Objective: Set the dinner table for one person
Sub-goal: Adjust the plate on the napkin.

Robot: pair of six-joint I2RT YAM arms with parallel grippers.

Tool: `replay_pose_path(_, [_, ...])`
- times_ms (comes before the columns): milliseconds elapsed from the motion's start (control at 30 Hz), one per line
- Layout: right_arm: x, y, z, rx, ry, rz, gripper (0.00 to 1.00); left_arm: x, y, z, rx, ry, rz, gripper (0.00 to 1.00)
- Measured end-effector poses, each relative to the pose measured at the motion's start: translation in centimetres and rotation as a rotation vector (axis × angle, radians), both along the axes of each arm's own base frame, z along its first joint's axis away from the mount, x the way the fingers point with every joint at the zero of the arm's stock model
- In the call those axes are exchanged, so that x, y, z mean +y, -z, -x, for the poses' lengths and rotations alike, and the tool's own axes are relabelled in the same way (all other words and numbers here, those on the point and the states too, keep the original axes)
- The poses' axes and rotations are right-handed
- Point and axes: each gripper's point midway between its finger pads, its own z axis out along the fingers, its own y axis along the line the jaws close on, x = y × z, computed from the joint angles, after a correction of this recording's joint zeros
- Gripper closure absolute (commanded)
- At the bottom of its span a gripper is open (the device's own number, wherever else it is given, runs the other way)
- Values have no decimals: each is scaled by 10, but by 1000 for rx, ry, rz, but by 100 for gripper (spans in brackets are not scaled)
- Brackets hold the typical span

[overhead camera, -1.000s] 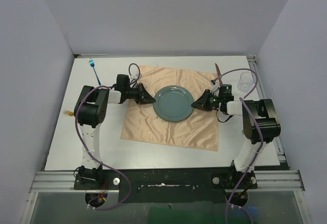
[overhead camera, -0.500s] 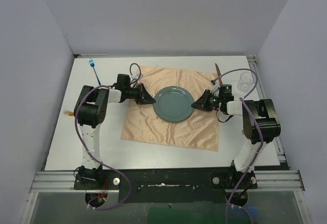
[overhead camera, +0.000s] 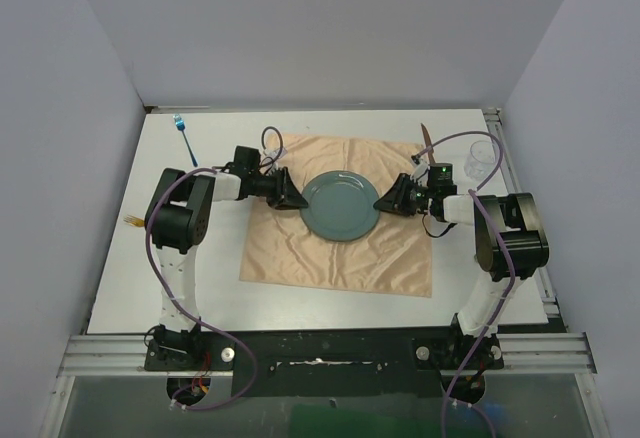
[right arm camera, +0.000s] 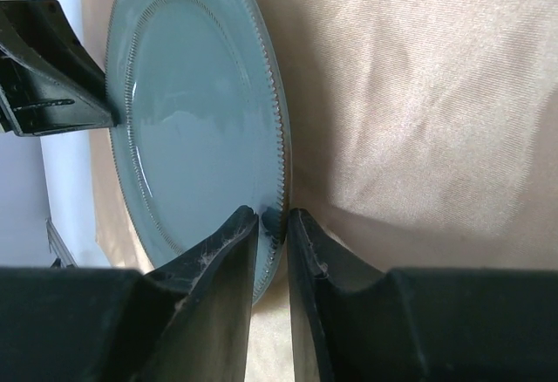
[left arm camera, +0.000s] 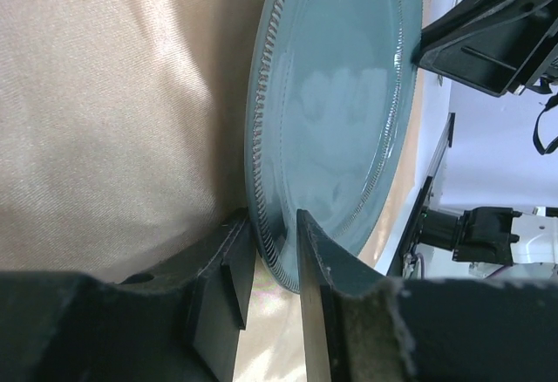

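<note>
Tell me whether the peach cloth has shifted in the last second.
Yes, slightly. The cloth slid nearward: its near-left corner now lies closer to the near edge of the dinner table.

Overhead; opposing wrist close-ups, same plate (left arm camera: 340, 112)

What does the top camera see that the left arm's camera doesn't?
Only the top view shows the glass and the blue-handled utensil. Only the left wrist view shows the little beads on the rim of the teal plate, between the left gripper's opened fingers. Both show that plate, the peach cloth and the right gripper.
</note>
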Motion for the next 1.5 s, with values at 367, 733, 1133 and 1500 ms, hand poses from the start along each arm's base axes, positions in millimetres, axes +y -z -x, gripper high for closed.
replay_pose_path(367, [-1, 4, 3, 18, 1, 14, 74, 0, 0, 3, 3, 17, -29, 73])
replay_pose_path(733, [-7, -12, -10, -22, 12, 77, 69, 20, 1, 4, 15, -22, -103, 73])
replay_pose_path(1133, [-8, -20, -16, -31, 22, 95, 68, 47, 2, 0, 15, -93, -234, 73])
replay_pose_path(1500, [-8, -22, -20, -33, 28, 103, 67, 70, 1, 9, 1, -164, -363, 73])
